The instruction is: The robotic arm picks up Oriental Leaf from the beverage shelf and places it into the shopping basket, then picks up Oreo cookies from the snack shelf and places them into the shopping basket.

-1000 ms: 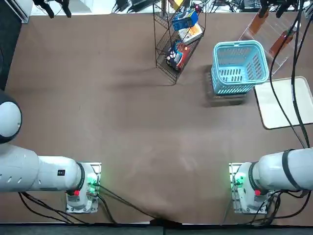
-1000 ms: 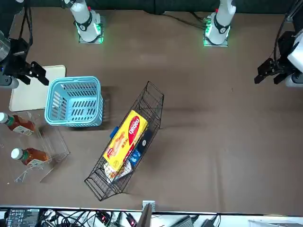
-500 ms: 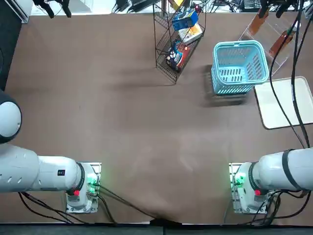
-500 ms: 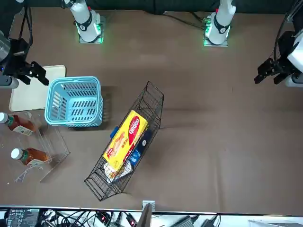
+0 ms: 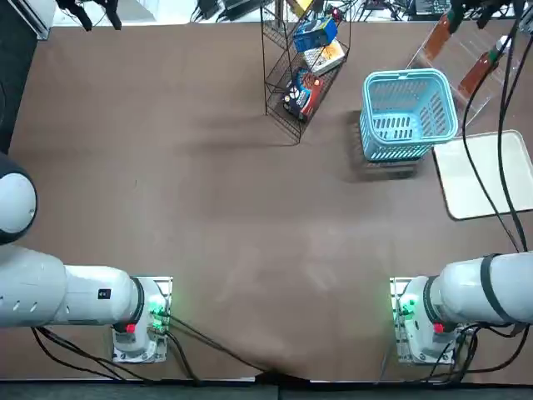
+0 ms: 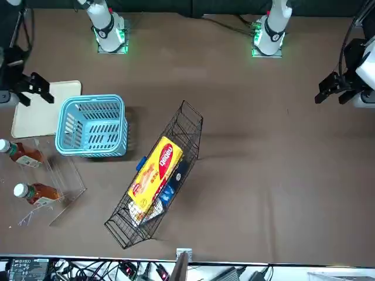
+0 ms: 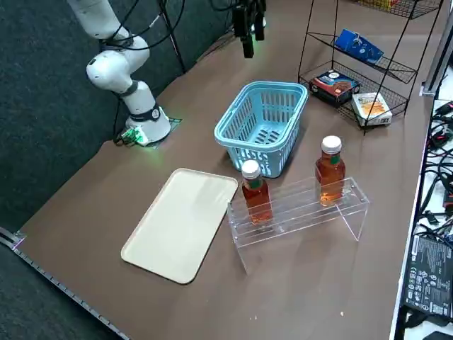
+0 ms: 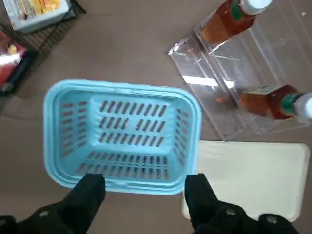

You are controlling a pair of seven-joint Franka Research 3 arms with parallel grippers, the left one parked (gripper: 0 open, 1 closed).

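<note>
1. Claw. I have the right gripper (image 8: 146, 181) wide open in the right wrist view, its two black fingertips well apart and the shopping basket (image 8: 122, 136) visible beyond them.
2. Arm. In the top view, the robotic arm (image 5: 483, 287) extends from its base towards 3 o'clock and leaves the frame. In the right side view, my gripper hangs fingers down, at 12 o'clock from the basket.
3. Oriental Leaf. Two similar amber bottles (image 7: 330, 170) (image 7: 256, 191) with white caps lean on the beverage shelf (image 7: 301, 209), a clear rack. Taking the basket as clock centre in the top view, the shelf lies between 1 and 2 o'clock. I cannot tell which bottle is the target.
4. Oreo cookies. The blue packet (image 5: 315, 33) rests on an upper tier of the snack shelf (image 5: 277, 79), between 10 and 11 o'clock from the basket in that view.
5. Surroundings. A cream tray (image 5: 491, 179) lies flat at 4 o'clock from the basket, just beside it.
</note>
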